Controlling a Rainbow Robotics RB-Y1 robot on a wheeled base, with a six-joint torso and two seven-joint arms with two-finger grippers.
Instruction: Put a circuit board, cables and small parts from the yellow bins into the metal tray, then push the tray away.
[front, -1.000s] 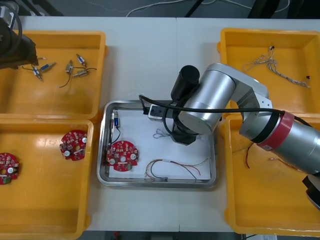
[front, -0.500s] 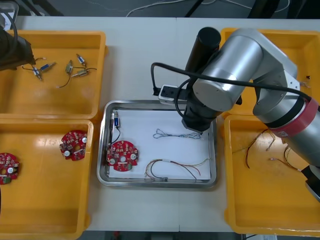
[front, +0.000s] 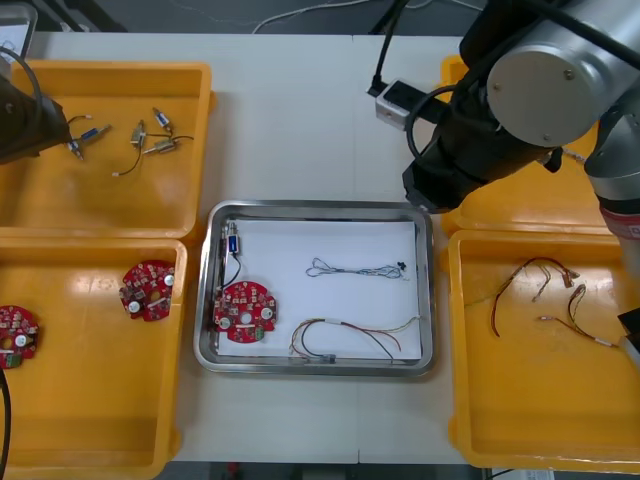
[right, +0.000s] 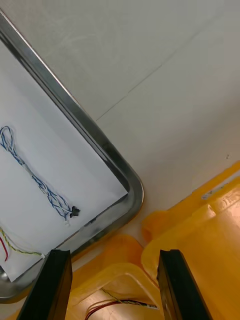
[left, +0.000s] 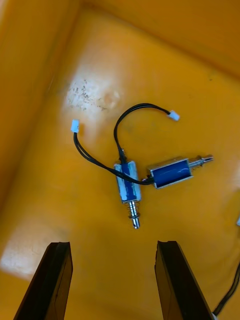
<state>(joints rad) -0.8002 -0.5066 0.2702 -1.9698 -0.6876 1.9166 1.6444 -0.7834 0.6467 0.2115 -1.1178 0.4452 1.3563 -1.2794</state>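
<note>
Front view: metal tray (front: 320, 207) at table centre holds a circuit board (front: 244, 311), a blue-and-white cable (front: 355, 269), a red-and-yellow cable (front: 350, 336) and a small metal part (front: 232, 243). Right gripper (right: 112, 255) hangs open and empty above the tray's far right corner, by the right yellow bins (right: 215, 250). Left gripper (left: 112, 245) — fingers apart, empty — hovers over two small metal parts (left: 171, 171) in the far left bin (front: 110, 205).

Two arms apart, both grippers open and empty.
The right arm (front: 540, 90), a bulky silver joint over a black wrist, bends in from the far right and points downward; the right gripper (right: 114, 252) has its black fingers (right: 57, 285) spread wide. The left arm (front: 25, 120) sits dark at the far left edge, with the left gripper (left: 113, 244) spread the same way, facing down.
</note>
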